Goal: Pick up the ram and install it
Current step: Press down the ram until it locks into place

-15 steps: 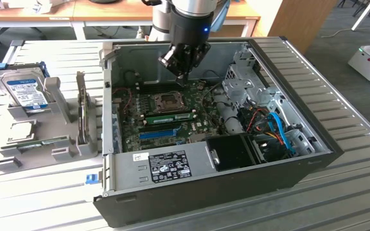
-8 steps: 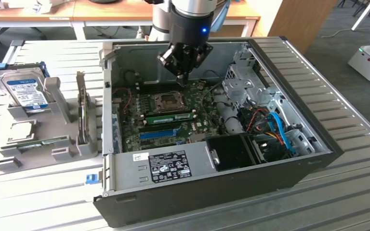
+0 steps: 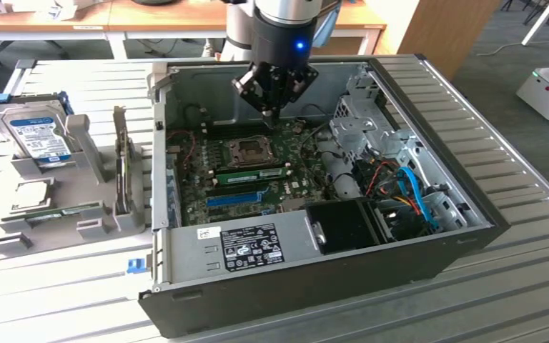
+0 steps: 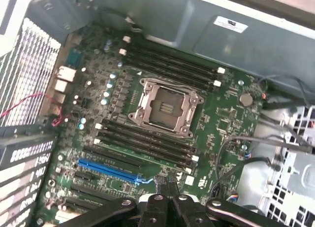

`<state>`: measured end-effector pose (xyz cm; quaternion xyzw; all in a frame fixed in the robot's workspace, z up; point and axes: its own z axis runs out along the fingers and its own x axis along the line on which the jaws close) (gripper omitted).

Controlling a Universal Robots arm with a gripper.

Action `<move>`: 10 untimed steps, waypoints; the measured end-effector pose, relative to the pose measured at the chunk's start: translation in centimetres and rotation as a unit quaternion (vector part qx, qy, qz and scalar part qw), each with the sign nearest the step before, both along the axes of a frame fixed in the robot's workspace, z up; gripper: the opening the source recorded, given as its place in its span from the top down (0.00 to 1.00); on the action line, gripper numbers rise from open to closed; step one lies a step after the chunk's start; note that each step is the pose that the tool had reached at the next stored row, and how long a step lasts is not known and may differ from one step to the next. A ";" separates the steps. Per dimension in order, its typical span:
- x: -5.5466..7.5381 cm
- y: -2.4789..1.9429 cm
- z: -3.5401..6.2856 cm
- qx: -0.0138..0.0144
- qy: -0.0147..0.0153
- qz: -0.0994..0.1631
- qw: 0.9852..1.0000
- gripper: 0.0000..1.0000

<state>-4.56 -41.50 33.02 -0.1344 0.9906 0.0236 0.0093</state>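
Note:
My gripper (image 3: pixel 272 120) hangs over the motherboard (image 3: pixel 255 164) inside the open computer case, above the far edge of the CPU socket (image 3: pixel 252 150). Its fingers (image 4: pixel 167 190) are pressed together with nothing between them. A long green ram stick (image 3: pixel 251 174) sits in a memory slot just in front of the socket. A thin green line (image 4: pixel 147 155) among the black slots looks like its top edge. A second green stick (image 3: pixel 60 213) lies in the grey rack at the exterior view's left. The blue slot (image 4: pixel 110 170) lies in front of the memory slots.
The grey rack (image 3: pixel 112 221) also holds a hard drive (image 3: pixel 34 136) and a dark upright expansion card (image 3: pixel 122 168). Case walls (image 3: pixel 255 68) ring the board. Cables and a drive cage (image 3: pixel 399 179) crowd the case at the exterior view's right, next to a black fan shroud (image 3: pixel 351 225).

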 end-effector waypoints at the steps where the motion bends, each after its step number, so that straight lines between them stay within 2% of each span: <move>1: 0.0 0.00 0.00 0.000 0.000 -0.007 1.000 0.89; 6: 0.0 0.00 0.00 0.000 0.000 -0.043 0.999 0.89; 10: 0.0 0.00 0.01 0.000 0.000 -0.074 0.997 0.89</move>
